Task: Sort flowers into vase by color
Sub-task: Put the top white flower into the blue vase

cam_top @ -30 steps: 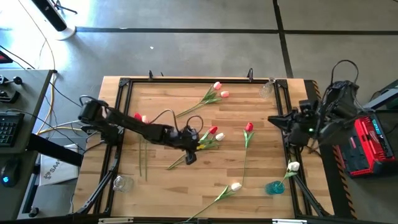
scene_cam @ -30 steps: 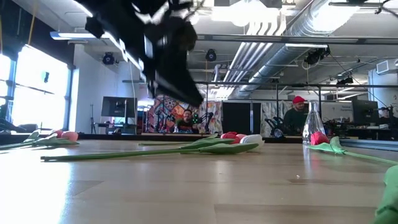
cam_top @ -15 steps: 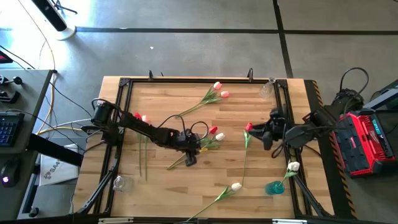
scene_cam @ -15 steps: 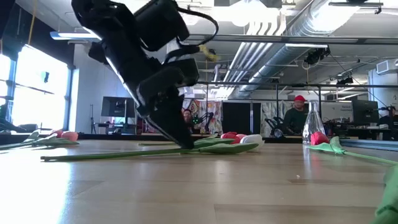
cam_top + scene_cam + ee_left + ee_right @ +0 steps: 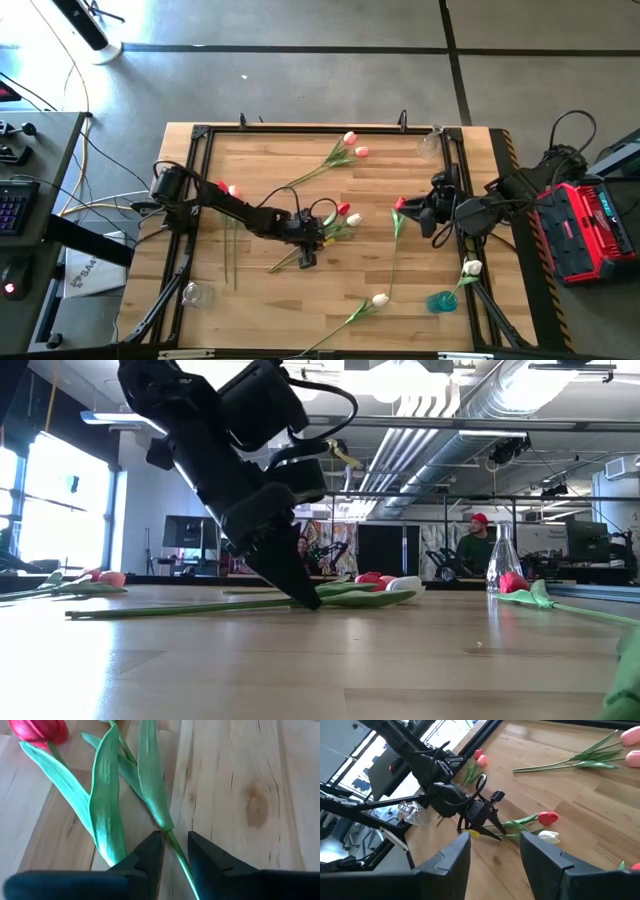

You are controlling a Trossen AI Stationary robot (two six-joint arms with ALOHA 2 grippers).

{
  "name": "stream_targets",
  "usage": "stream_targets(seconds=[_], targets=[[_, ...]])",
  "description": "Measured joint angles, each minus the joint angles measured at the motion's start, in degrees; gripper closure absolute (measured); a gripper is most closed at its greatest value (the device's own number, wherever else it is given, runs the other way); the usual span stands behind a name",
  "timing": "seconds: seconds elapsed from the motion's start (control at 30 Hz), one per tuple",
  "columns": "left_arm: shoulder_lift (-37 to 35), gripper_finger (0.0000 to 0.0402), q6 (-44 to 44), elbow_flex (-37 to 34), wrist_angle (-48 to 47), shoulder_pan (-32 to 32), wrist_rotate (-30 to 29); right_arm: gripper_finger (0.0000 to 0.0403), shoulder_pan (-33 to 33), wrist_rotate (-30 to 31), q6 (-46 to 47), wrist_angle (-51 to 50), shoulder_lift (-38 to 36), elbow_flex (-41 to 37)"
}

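We are reaching the left gripper [image 5: 306,255] down to the wooden table [image 5: 260,290], near its middle, where a red tulip [image 5: 343,210] and a white tulip [image 5: 353,219] are lying side by side with their stems running back toward us. In the left wrist view the gripper's fingers [image 5: 150,851] are standing a little apart on either side of a thin green stem [image 5: 176,852], not clenched on it, and the stem is passing through the gap just behind the point where the long leaves [image 5: 105,805] are fanning out toward the white head [image 5: 40,729]. In the low view the fingertips are touching down on the table at that stem. The right gripper [image 5: 420,212] is hovering open over the table's right part, just beside another red tulip [image 5: 400,204]. Other flowers are lying scattered: a pink pair [image 5: 354,146] toward the far edge, a white one [image 5: 379,299] near the front edge, and one white head [image 5: 472,267] is resting above the teal vase [image 5: 441,301] at the front right corner.
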Motion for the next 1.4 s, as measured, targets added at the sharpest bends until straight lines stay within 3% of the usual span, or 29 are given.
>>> stream_targets(seconds=[0.2, 0.5, 0.63, 0.93, 1.1, 1.27, 1.4], targets=[[-0.3, 0.0394, -1.6, -0.1, 0.0, 0.2, 0.3, 0.0279, -1.5, -0.7, 2.2, -0.8, 0.0, 0.0], [-5.4, 0.04, -6.1, 0.1, -1.8, 1.0, 1.9, 0.0321, -4.0, 1.9, 5.7, -3.7, 0.0, 0.0], [-12.1, 0.0401, -6.6, 0.3, -0.8, 1.7, 1.4, 0.0305, -4.0, 2.3, 1.1, -2.1, 0.0, 0.0], [-25.5, 0.0401, -5.0, 0.4, 4.9, 5.4, 0.8, 0.0226, -4.0, 2.3, -6.6, 6.2, -0.2, 0.0], [-28.5, 0.0401, -4.5, 0.4, 15.6, 7.2, 1.0, 0.0202, -4.0, 5.3, -11.9, 12.2, 1.4, 0.0], [-28.4, 0.0401, -4.4, 0.4, 28.2, 7.7, 2.9, 0.0199, -3.8, 10.8, -23.7, 22.5, 4.7, 0.0], [-28.5, 0.0401, -4.5, 0.5, 31.9, 7.7, 3.0, 0.0198, -4.0, 12.0, -30.8, 30.1, 7.0, 0.0]])
